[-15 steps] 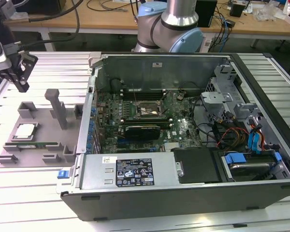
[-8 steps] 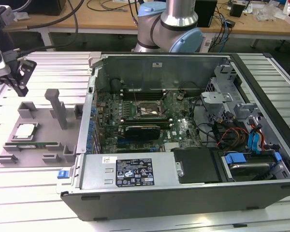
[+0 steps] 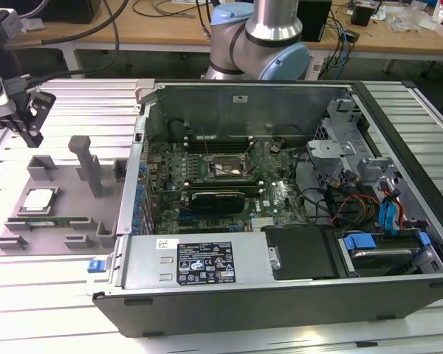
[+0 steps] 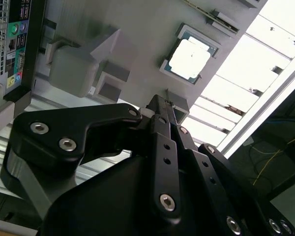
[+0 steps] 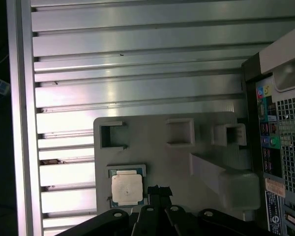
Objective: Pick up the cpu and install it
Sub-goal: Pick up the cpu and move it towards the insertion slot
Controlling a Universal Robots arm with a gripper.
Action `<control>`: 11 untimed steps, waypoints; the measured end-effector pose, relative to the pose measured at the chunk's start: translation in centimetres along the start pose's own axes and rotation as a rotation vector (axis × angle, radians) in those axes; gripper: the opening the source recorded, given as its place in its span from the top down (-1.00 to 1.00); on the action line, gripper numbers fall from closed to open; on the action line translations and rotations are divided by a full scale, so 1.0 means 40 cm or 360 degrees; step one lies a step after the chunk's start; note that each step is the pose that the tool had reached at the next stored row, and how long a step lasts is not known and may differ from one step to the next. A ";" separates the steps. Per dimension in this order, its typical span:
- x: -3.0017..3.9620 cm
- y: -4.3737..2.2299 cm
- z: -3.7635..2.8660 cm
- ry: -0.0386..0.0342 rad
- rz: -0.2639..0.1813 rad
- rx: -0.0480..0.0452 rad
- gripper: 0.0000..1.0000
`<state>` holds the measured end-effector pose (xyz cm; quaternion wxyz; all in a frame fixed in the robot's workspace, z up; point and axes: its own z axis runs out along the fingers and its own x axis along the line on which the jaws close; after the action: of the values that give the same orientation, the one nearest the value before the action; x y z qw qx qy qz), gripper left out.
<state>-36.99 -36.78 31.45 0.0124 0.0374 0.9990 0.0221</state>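
Gripper: you find it hanging at the exterior view's left, about 12 o'clock of the cpu, with its fingers pressed together on nothing and apart from the cpu. Cpu: it sits flat in a square pocket of the grey fixture plate, at 9 o'clock of the open computer case, all on a ribbed aluminium table with a cable-strewn wooden bench behind. The frame edge cuts off the gripper's mounting.
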 end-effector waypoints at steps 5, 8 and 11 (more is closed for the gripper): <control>0.000 0.000 0.000 0.0000 0.0000 0.0000 0.79; 0.006 0.000 0.003 0.0000 0.0000 0.0000 0.79; 0.012 -0.001 0.005 0.0000 0.0000 0.0000 0.79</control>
<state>-37.45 -36.78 31.26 0.0126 0.0373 0.9990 0.0221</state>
